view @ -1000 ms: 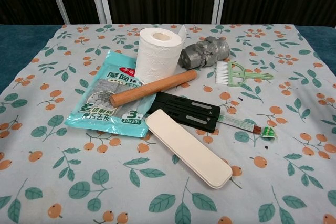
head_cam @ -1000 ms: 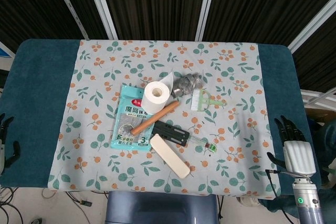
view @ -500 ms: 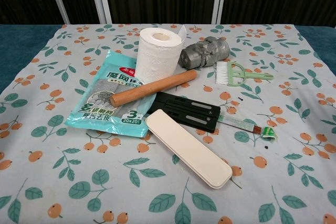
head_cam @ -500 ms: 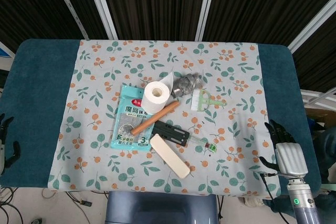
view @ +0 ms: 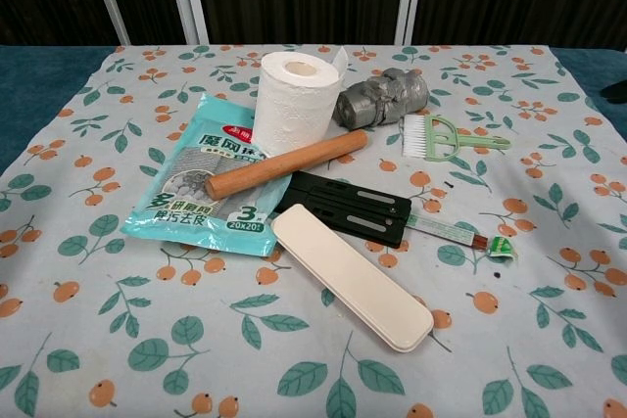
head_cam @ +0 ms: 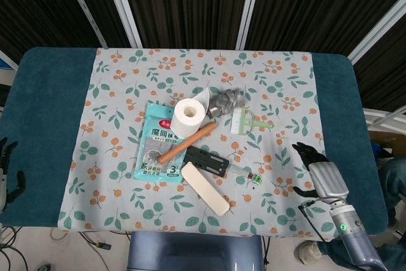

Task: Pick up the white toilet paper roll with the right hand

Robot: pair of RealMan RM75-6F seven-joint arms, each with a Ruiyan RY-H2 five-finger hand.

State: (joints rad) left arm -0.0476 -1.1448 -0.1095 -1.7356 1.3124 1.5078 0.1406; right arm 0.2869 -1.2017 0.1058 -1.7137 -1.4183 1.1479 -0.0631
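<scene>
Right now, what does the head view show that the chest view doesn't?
Only the head view shows the whole right hand, open over the cloth's right side and far from the roll, and the left hand at the table's left edge. Only the chest view shows the white toilet paper roll's side wall. Both show the roll upright beside the wooden stick.

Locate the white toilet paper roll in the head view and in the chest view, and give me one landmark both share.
Head view: the white toilet paper roll stands upright left of centre, at the teal packet's top right corner.
Chest view: the roll stands upper centre, behind the wooden stick.
Shared landmark: the grey crumpled wad lies just right of the roll in both views.
</scene>
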